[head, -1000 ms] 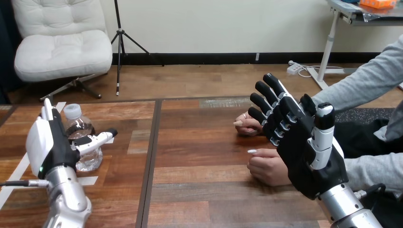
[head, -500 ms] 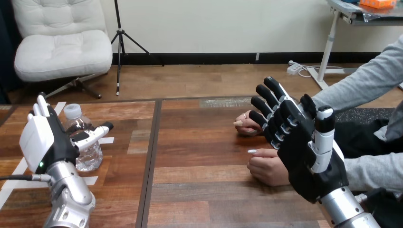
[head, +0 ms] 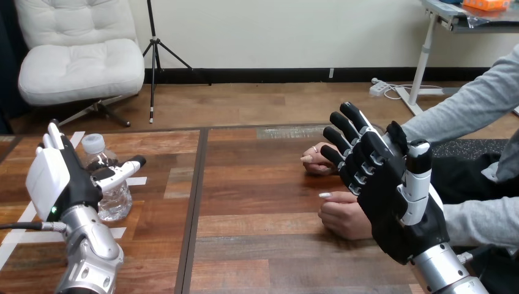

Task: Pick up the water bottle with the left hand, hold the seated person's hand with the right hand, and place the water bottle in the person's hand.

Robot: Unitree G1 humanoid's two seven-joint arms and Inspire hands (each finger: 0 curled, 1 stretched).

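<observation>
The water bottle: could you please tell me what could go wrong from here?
The clear plastic water bottle stands upright between the left hand's straight fingers and thumb; an uneven close could tip it. The person's nearer hand lies curled on the wooden table, so the open right hand may find little to hold.

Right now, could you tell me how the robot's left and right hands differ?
The left hand stands beside the bottle, thumb across its front; the right hand is raised by the person's hands. The left shows its white back, the right mostly black. Both are open.
</observation>
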